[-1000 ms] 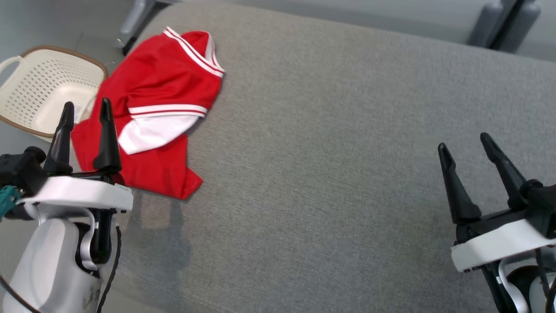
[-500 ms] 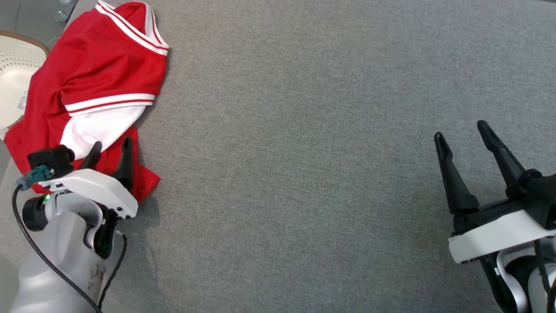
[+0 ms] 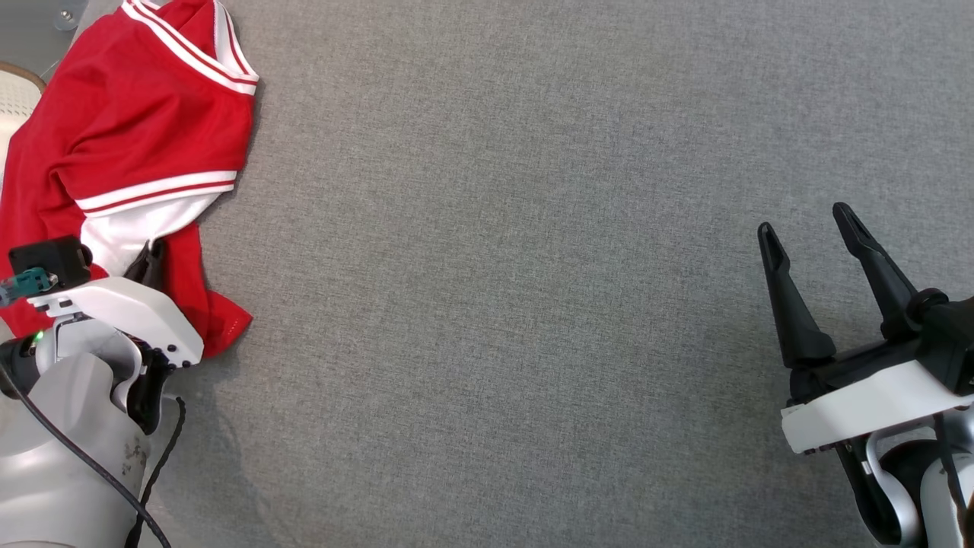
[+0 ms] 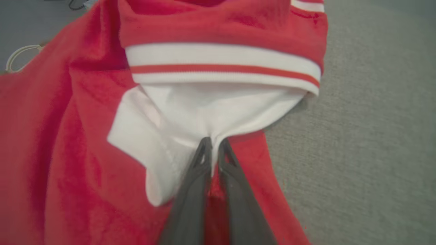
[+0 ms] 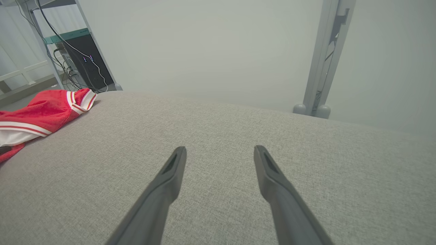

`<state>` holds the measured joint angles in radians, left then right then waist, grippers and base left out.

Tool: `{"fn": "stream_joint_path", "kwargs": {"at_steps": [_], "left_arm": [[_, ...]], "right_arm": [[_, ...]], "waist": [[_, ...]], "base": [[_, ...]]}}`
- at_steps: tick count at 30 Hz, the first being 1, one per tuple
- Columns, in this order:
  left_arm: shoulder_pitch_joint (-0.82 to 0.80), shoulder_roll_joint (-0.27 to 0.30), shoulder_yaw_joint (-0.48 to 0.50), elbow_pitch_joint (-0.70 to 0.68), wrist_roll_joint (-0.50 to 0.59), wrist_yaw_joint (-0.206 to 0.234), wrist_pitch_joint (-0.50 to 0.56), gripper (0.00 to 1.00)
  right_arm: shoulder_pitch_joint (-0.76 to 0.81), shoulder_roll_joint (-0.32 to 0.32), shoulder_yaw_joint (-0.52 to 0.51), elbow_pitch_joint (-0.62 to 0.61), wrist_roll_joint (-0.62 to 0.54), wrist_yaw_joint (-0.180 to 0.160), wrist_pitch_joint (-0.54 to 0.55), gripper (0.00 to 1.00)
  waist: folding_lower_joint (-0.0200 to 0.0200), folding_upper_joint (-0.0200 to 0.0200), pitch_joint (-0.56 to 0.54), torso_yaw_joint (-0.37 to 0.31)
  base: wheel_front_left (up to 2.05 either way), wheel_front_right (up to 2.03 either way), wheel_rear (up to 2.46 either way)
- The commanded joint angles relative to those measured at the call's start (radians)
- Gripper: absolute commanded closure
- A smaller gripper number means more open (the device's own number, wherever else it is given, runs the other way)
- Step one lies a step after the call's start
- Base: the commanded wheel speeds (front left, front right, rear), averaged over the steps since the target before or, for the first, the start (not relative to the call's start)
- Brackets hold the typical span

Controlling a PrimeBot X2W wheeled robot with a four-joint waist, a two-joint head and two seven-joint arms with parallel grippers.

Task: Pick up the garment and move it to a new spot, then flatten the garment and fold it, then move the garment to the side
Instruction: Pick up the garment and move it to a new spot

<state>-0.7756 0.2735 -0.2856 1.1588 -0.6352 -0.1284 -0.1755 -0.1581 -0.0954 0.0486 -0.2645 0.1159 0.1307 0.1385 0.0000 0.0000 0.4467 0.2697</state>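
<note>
A crumpled red garment [image 3: 144, 129] with white stripes and a white panel lies at the far left of the grey fabric surface [image 3: 533, 266]. My left gripper [image 3: 152, 255] is down on it, mostly hidden behind its white wrist housing. In the left wrist view that gripper [image 4: 214, 142] is shut on a pinch of the garment's white cloth [image 4: 204, 112], where white meets red. My right gripper [image 3: 806, 217] hovers open over bare grey fabric at the right, far from the garment [image 5: 44, 112]; its two fingers [image 5: 170, 177] are spread wide.
A cream perforated basket [image 3: 14, 95] peeks in at the left edge beyond the garment. Behind the surface stand a grey metal post [image 5: 323, 68] and a rack with cables [image 5: 75, 58]. Grey fabric stretches wide between the two grippers.
The head camera has tilted down, shifting the whole picture. The left gripper has dropped onto the garment and gone from open to shut on its white cloth. The right gripper stays open.
</note>
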Motion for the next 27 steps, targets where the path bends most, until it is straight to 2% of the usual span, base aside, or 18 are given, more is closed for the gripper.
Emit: {"fn": "stream_joint_path", "kwargs": {"at_steps": [1, 6, 10, 13, 19, 24, 27], "left_arm": [[-0.02, 0.01, -0.007, -0.001, -0.01, -0.001, -0.019, 1.0], [-0.021, 0.039, -0.012, -0.032, -0.006, -0.002, -0.074, 1.0], [-0.006, 0.078, 0.008, -0.112, 0.02, 0.012, -0.089, 1.0], [0.042, 0.105, 0.047, -0.249, 0.059, 0.048, -0.09, 1.0], [0.197, 0.122, 0.116, -0.565, 0.132, 0.121, -0.09, 1.0], [0.333, 0.127, 0.11, -0.757, 0.159, 0.162, -0.087, 1.0], [0.435, 0.135, 0.098, -0.897, 0.169, 0.2, -0.047, 1.0]], "right_arm": [[0.002, 0.003, -0.002, 0.007, 0.006, 0.0, -0.011, 0.0], [0.005, 0.011, -0.007, 0.021, 0.012, 0.0, -0.03, 0.0], [0.016, 0.016, -0.013, 0.039, 0.019, 0.0, -0.049, 0.0], [0.028, 0.023, -0.022, 0.051, 0.025, 0.0, -0.065, 0.0], [0.065, 0.034, -0.033, 0.076, 0.041, 0.0, -0.102, 0.0], [0.096, 0.04, -0.042, 0.1, 0.044, 0.0, -0.121, 0.0], [0.119, 0.041, -0.042, 0.109, 0.052, 0.0, -0.132, 0.0]], "waist": [[0.0, 0.0, -0.005, -0.001], [0.0, 0.0, -0.033, 0.0], [0.0, 0.0, -0.075, -0.004], [0.0, 0.0, -0.115, -0.01], [0.0, 0.0, -0.203, -0.036], [0.0, 0.0, -0.268, -0.059], [0.0, 0.0, -0.307, -0.088]], "base": [[0.0, 0.0, 0.0], [0.0, 0.0, 0.0], [0.0, 0.0, 0.0], [0.0, 0.0, 0.0], [0.0, 0.0, 0.0], [0.0, 0.0, 0.0], [0.0, 0.0, 0.0]]}}
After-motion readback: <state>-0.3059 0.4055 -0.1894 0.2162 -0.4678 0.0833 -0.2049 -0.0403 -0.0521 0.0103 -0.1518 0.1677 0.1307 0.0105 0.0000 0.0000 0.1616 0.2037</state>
